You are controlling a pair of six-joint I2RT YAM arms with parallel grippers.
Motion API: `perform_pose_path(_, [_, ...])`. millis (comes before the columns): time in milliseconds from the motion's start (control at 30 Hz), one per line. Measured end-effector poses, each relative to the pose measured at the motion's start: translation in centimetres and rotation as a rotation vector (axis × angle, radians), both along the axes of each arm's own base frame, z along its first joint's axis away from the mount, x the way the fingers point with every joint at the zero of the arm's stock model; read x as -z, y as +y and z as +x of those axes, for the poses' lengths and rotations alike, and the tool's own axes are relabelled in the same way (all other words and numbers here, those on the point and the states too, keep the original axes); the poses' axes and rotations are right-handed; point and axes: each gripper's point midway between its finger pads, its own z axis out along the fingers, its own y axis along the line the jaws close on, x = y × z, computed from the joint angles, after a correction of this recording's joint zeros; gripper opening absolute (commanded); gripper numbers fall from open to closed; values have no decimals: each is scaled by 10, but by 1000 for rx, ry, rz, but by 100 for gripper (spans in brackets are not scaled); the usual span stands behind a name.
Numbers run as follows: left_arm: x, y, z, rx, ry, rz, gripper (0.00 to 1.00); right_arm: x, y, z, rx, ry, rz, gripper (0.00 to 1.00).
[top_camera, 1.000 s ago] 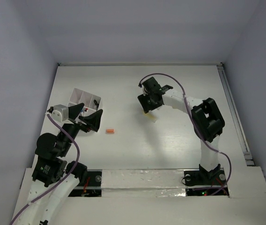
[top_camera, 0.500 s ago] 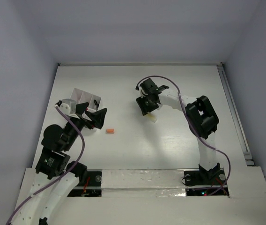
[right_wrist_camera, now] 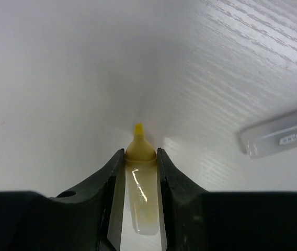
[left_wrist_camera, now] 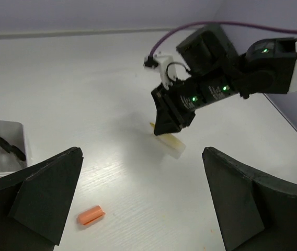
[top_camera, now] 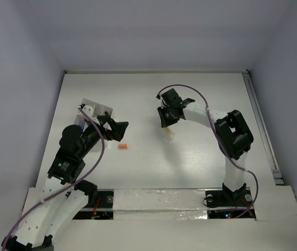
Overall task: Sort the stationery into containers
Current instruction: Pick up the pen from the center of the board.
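Observation:
A cream tube [right_wrist_camera: 140, 193] with a yellow tip lies on the table, and my right gripper [right_wrist_camera: 140, 155] is shut on it, both jaws pressed against its sides. From above, the tube [top_camera: 169, 134] pokes out below that gripper [top_camera: 166, 124]. A small orange bit [top_camera: 122, 146] lies loose, seen close by the left wrist camera [left_wrist_camera: 91, 215]. My left gripper [left_wrist_camera: 142, 152] hangs wide open and empty above the table, just right of the white divided box [top_camera: 95, 107]. A small black stick-like thing lies in one compartment of the box [left_wrist_camera: 22, 137].
A clear flat plastic strip [right_wrist_camera: 279, 137] lies on the table to the right of the tube. The left arm covers much of the box from above. A rail [top_camera: 261, 125] runs along the table's right edge.
The right jaws have closed in onto the cream tube. The left arm has moved a little right and down, jaws still wide.

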Motion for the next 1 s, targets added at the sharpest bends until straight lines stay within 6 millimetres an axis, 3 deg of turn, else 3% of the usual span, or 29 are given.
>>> perform_pose_path(133, [19,-22,7,83,107,-27,98,-46,10,-5,41,-90,157,11])
perform_pose_path(333, [44,-61,8,195,254,-165,97,-141,24,-19,91,-274,461,13])
perform_pose_path(433, [61,-80,0,229,304,-209,96,-168,34,-33,91,-317,583,13])
perform_pose_path(700, [85,-126,8,258,345,-234,83,-186,61,-61,70,-320,722,13])
perform_pose_path(867, [100,-136,16,221,340,-204,73,-195,60,-66,70,-336,751,14])
perform_pose_path(1000, [100,-138,22,185,308,-186,56,-199,60,-66,75,-343,766,14])
